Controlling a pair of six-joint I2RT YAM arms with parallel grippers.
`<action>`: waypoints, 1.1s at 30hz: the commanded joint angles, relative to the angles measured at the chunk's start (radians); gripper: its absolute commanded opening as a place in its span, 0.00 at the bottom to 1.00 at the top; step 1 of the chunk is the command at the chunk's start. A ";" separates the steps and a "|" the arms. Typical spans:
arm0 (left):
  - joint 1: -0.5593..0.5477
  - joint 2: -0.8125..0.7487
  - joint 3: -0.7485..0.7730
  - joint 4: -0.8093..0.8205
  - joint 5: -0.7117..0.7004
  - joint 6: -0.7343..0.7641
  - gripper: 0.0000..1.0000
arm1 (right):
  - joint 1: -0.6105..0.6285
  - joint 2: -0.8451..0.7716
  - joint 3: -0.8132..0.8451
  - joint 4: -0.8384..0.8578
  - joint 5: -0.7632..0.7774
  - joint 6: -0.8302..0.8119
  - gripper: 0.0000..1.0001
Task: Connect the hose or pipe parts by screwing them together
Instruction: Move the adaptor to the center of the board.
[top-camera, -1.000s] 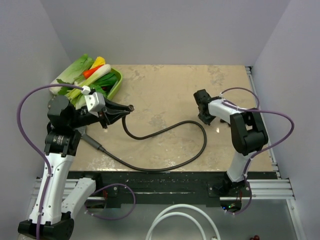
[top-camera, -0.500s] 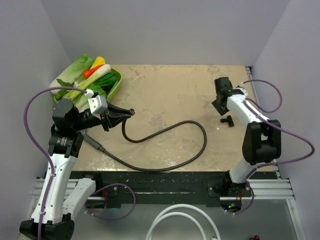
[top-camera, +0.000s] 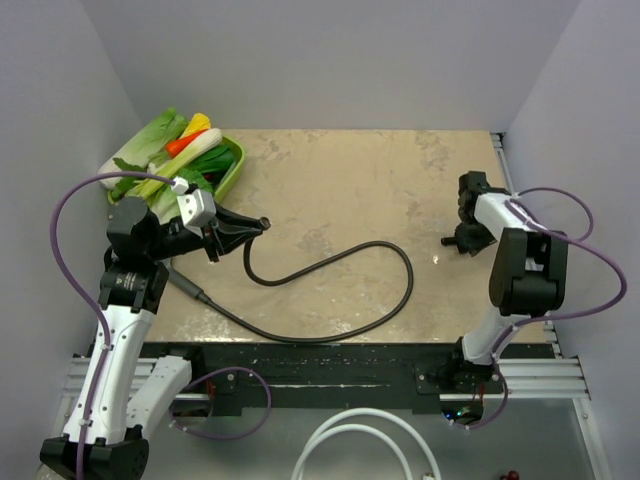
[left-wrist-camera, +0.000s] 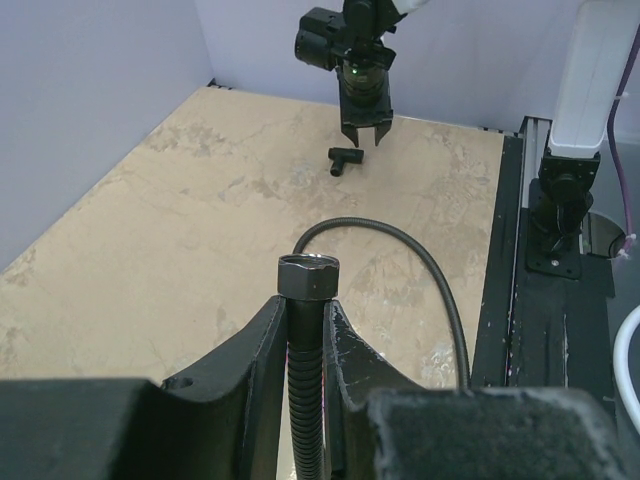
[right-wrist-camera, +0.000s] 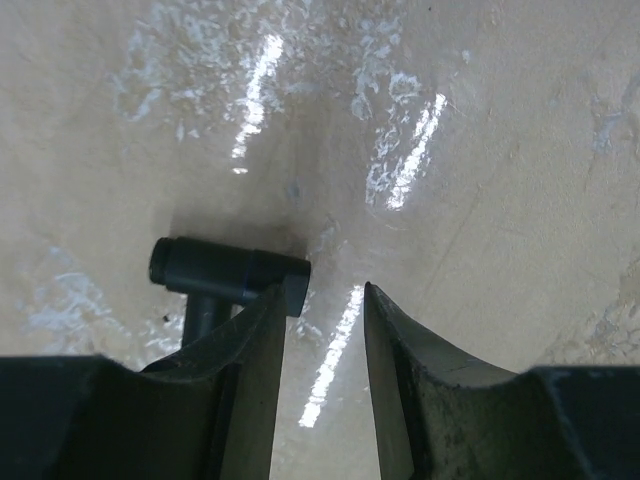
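Top: left gripper (top-camera: 260, 222) clamps hose (top-camera: 340, 258) end; fitting (top-camera: 453, 241) lies near table (top-camera: 330, 180) right edge.
Left wrist: nut (left-wrist-camera: 308, 276) stands proud of jaws.
Right wrist: right gripper (right-wrist-camera: 322, 300) open, empty, with the fitting beside its jaws, not between. Closing here risks nudging it away.

T-fitting (right-wrist-camera: 225, 272): stem behind jaws of right gripper (right-wrist-camera: 322, 300) | hose (left-wrist-camera: 305, 330): cut by lower edge | white tube (top-camera: 360, 412): cut off below

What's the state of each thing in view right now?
left pincer: shut on the hose just below its end nut
right pincer: open, empty, beside the T fitting
hose: one end lifted, rest looped on the table, unconnected
T fitting: lying loose on the table
green tray: full of vegetables
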 joint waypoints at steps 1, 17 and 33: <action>0.006 -0.013 0.016 0.020 0.003 0.007 0.00 | -0.009 0.056 0.053 -0.008 0.031 -0.008 0.40; 0.006 -0.013 0.044 -0.031 -0.008 0.040 0.00 | -0.008 0.257 0.267 -0.057 0.008 -0.053 0.38; 0.008 -0.019 0.029 -0.029 -0.012 0.033 0.00 | 0.032 0.204 0.271 0.105 -0.172 -0.166 0.42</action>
